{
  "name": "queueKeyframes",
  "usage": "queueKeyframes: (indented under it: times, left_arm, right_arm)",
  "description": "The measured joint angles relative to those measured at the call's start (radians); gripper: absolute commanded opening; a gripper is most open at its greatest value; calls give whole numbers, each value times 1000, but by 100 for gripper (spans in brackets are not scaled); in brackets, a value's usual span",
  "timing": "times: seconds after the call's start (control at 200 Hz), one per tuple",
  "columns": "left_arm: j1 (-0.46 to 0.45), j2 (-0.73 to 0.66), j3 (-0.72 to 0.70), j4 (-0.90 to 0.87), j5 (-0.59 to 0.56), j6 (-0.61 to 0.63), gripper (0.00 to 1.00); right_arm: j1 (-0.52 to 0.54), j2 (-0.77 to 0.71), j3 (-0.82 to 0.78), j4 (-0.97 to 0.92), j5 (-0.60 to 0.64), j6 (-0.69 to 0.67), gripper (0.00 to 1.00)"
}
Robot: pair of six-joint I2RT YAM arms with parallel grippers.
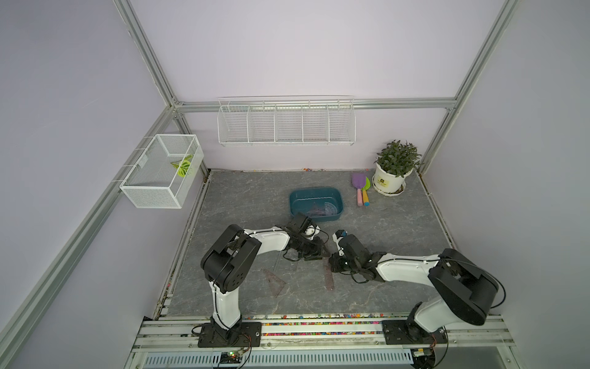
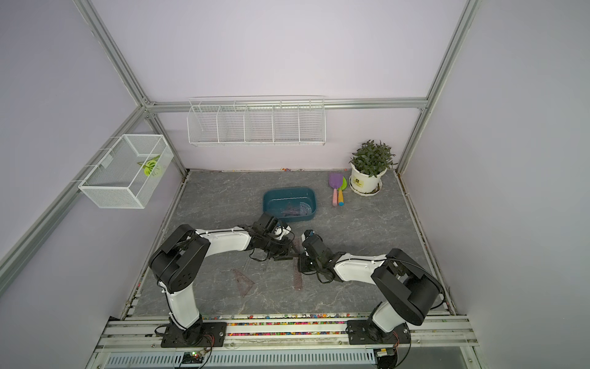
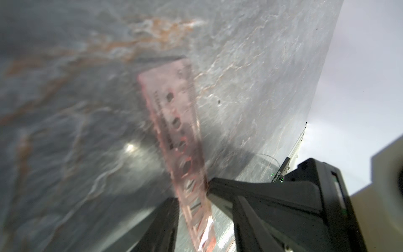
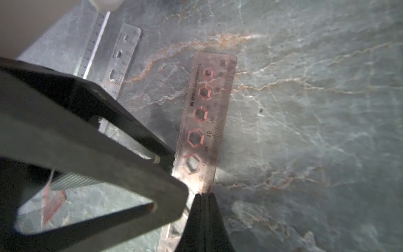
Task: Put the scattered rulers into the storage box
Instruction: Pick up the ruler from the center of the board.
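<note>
A brownish straight ruler (image 4: 205,122) lies on the grey table (image 1: 383,230) in front of the storage box (image 1: 314,191), also seen in both top views (image 1: 329,279) (image 2: 298,281). My left gripper (image 3: 205,200) is open and straddles one end of the ruler (image 3: 174,122), with a gap on one side. My right gripper (image 4: 205,194) is shut, and its tip touches the ruler's scale edge. Two clear rulers (image 4: 125,59) and a brown triangle (image 1: 275,281) lie nearby. A bluish protractor (image 1: 329,209) and a purple triangle sit in the box.
Purple and green toy shovels (image 1: 362,190) and a potted plant (image 1: 389,182) stand at the back right. A white mesh basket (image 1: 162,172) hangs on the left wall. A white wire rack (image 1: 285,123) hangs on the back wall. Both arms meet mid-table.
</note>
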Motion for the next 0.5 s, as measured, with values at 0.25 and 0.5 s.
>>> queueKeyframes:
  times: [0.25, 0.5]
  left_arm:
    - [-8, 39, 23, 24, 9, -10, 19]
    - [-8, 43, 23, 15, -10, -13, 0]
  right_arm:
    - [-3, 0, -20, 45, -3, 9, 1]
    - [-19, -21, -35, 38, -10, 10, 1]
